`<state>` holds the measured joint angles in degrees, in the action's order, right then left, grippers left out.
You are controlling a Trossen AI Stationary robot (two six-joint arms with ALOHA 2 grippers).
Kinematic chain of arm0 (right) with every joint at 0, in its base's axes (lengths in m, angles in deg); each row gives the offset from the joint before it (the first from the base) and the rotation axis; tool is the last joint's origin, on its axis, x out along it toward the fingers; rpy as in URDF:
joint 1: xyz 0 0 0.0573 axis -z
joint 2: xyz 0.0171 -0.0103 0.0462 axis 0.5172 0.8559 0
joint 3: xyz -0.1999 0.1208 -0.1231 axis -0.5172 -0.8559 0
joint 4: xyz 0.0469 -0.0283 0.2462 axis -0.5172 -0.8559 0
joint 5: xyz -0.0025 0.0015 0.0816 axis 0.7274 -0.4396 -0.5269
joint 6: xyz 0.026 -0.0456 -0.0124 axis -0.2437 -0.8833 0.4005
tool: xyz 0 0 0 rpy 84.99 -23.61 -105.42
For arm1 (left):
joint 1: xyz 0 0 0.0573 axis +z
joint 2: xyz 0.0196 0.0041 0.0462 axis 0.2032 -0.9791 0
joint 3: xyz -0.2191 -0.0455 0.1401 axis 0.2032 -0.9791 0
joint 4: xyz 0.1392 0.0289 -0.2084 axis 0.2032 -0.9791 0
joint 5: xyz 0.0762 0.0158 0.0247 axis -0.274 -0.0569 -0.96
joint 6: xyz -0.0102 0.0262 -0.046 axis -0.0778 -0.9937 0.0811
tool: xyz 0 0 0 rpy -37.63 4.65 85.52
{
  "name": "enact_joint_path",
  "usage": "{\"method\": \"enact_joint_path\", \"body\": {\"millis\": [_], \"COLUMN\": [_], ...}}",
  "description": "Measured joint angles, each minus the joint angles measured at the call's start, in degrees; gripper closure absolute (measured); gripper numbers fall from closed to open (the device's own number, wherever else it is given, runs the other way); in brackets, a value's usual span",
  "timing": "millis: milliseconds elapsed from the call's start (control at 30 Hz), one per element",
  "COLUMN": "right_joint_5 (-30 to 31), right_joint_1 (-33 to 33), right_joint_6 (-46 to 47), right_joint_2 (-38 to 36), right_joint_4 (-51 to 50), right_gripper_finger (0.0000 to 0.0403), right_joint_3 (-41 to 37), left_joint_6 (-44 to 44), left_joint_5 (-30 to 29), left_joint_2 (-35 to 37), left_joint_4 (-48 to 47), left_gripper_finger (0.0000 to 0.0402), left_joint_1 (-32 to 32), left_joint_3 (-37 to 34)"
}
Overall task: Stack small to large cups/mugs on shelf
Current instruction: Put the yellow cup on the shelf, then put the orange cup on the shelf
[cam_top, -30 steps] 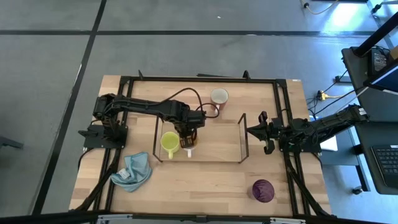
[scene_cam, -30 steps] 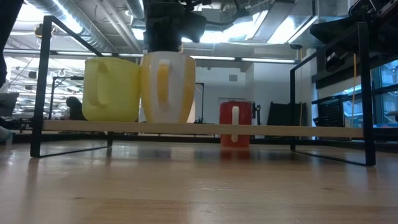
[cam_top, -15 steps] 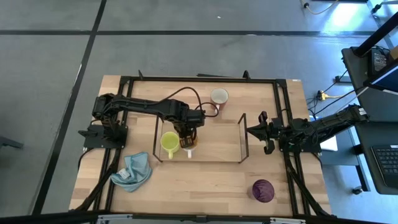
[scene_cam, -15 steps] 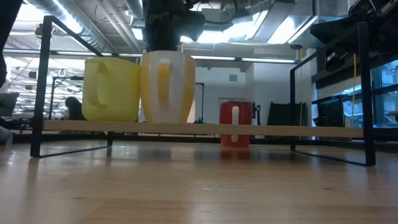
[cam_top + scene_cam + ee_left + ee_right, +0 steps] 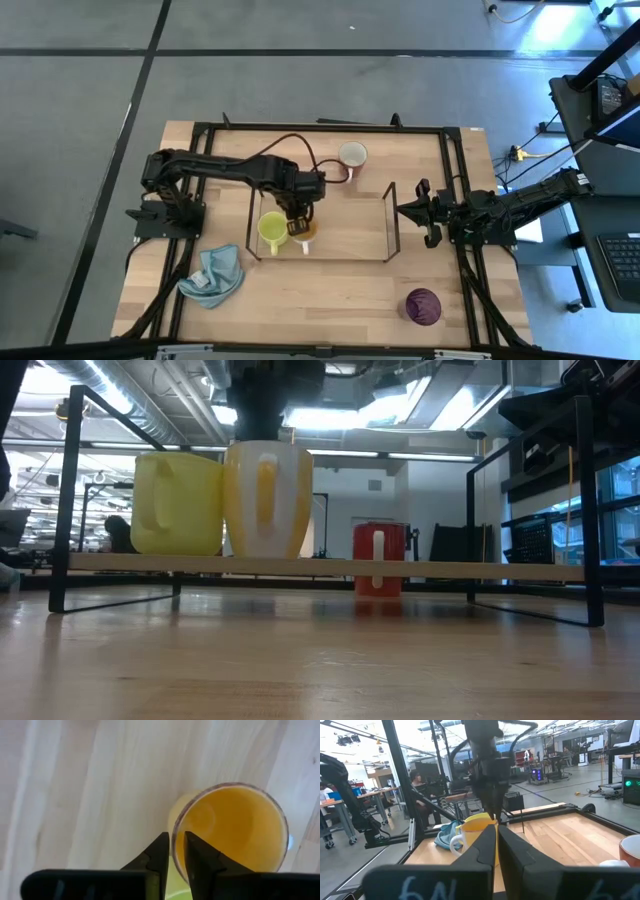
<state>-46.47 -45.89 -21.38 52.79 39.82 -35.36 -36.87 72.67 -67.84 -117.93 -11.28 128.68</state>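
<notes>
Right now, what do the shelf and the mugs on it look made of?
Shelf: thin black wire frame, likely painted metal, with a pale board, seemingly wood. Yellow-green mug and orange mug: smooth glossy glaze with soft highlights, probably ceramic; plastic can't be ruled out.

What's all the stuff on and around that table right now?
Wire shelf: one, black, middle of the table.
Yellow-green mug: one, on the shelf's left end.
Orange mug: one, orange inside with a white handle, on the shelf beside the yellow-green mug.
White mug: one, red-sided, on the table behind the shelf.
Purple cup: one, dark, table's front right.
Cloth: one, light blue, table's front left.
Left claw: over the orange mug's rim, fingers straddling it.
Right claw: shut, waiting beyond the shelf's right end.
</notes>
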Motion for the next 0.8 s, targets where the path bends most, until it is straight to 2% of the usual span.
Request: {"method": "enact_joint_path", "body": {"millis": [167, 300, 700, 800], "right_joint_5": [0.0, 0.0, 0.0, 0.0], "right_joint_1": [0.0, 0.0, 0.0, 0.0], "right_joint_6": [0.0, 0.0, 0.0, 0.0], "right_joint_2": [0.0, 0.0, 0.0, 0.0], "right_joint_4": [-0.1, -0.1, -0.1, -0.1], "right_gripper_finger": [0.0382, 0.0382, 0.0382, 0.0382], "right_joint_3": [0.0, 0.0, 0.0, 0.0], "left_joint_6": [-3.9, -5.8, -6.4, -6.9], "left_joint_5": [-3.3, -4.7, -4.3, -0.8], "left_joint_2": [0.5, 0.5, -0.5, -3.0], "left_joint_4": [0.7, 3.3, 3.1, 2.7], "left_gripper_finger": [0.0352, 0.0349, 0.0352, 0.0348], "left_joint_1": [0.6, 4.1, 11.6, 13.8], "left_joint_3": [4.7, 8.0, 18.5, 21.1]}}
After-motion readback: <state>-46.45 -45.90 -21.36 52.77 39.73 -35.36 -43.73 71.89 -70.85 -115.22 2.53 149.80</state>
